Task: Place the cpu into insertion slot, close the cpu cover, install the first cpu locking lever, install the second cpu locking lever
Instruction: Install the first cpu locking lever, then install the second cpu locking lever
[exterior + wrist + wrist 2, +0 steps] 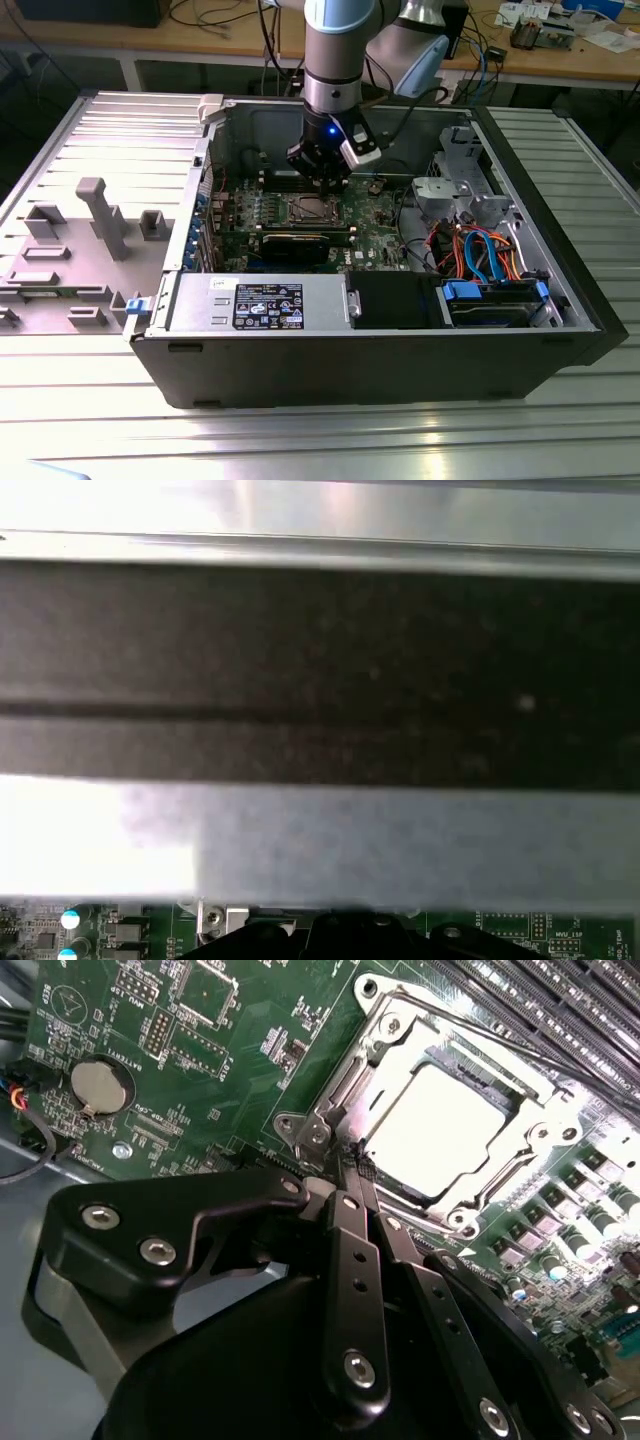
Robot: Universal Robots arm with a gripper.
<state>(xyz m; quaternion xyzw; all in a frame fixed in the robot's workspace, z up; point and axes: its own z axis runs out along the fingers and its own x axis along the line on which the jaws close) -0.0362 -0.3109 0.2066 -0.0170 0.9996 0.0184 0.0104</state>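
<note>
Pressing together with nothing held, the fingers [352,1165] meet at the near corner of the cpu cover [530,1130], which lies shut over the cpu [440,1125] seated in its socket; the thin, springy lever wire likely wants hooking at its end.

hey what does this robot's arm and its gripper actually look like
In the exterior view the arm is a silver-grey tube with pale blue joint caps, and a small blue light glows at its wrist. Dark cables trail behind it. The gripper is matt black, built of flat linked bars fixed with round silver screws, narrowing to slim jaws.
</note>
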